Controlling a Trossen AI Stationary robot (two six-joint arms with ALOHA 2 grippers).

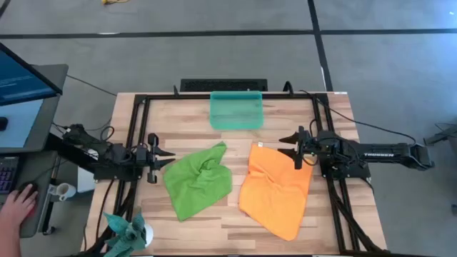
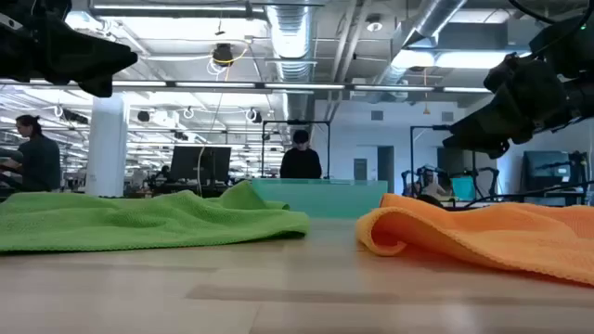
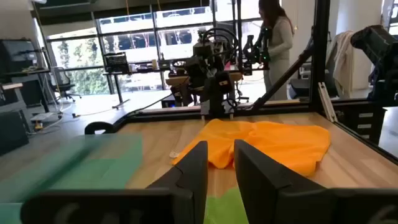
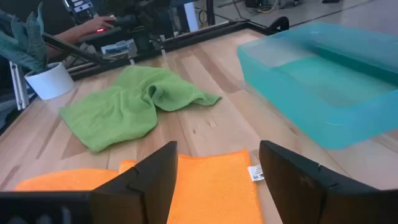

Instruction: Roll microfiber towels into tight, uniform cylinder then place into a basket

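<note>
The lime green towel (image 1: 196, 178) lies crumpled and flat on the wooden table at left of centre. The orange towel (image 1: 278, 189) lies spread and wrinkled to its right, one edge curled under (image 2: 385, 243). The teal basket (image 1: 237, 111) stands at the far middle. My left gripper (image 1: 170, 157) hovers by the green towel's left edge, its fingers (image 3: 193, 171) a little apart with nothing between them. My right gripper (image 1: 284, 145) hangs wide open above the orange towel's far corner (image 4: 211, 180), clear of it.
A small potted plant (image 1: 128, 230) stands at the near left corner. Black frame rails (image 1: 136, 121) run along the table's left, right and far sides. A person's hand (image 1: 18, 203) rests at a desk beyond the left edge. Bare wood lies between the towels and the basket.
</note>
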